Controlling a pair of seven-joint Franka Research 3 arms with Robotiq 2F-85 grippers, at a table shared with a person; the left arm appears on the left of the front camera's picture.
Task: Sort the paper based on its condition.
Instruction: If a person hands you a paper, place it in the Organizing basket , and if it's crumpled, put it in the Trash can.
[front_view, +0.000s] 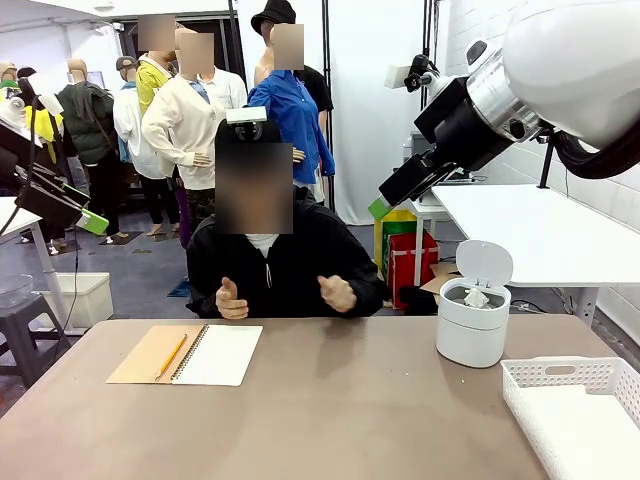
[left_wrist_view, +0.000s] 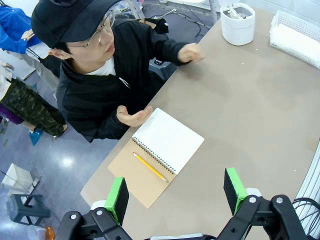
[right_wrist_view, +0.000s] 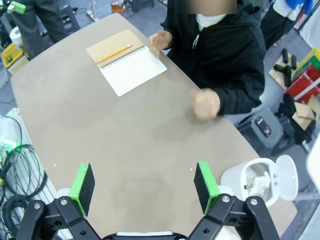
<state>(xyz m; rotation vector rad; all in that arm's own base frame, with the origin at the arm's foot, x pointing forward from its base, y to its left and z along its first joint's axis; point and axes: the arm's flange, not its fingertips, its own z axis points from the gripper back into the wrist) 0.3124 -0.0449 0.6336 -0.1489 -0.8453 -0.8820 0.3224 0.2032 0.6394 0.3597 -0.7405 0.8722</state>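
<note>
Currently both are released: left end effector (left_wrist_view: 176, 195) and right end effector (right_wrist_view: 144, 181) hover high over the table (right_wrist_view: 125, 130), jaws wide, nothing between them. Front view shows a crumpled paper ball (front_view: 476, 297) in the open white bin (front_view: 470, 340). Left wrist view adds smooth paper (left_wrist_view: 296, 41) lying in the white basket (left_wrist_view: 287, 17) beside the bin. Open notebook (front_view: 215, 355) with 1 pencil (front_view: 170, 357) lies before the person (front_view: 280, 265).

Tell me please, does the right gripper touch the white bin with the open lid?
Apart. The front view shows the right gripper raised high, with open air between it and the white bin standing on the table.
</note>
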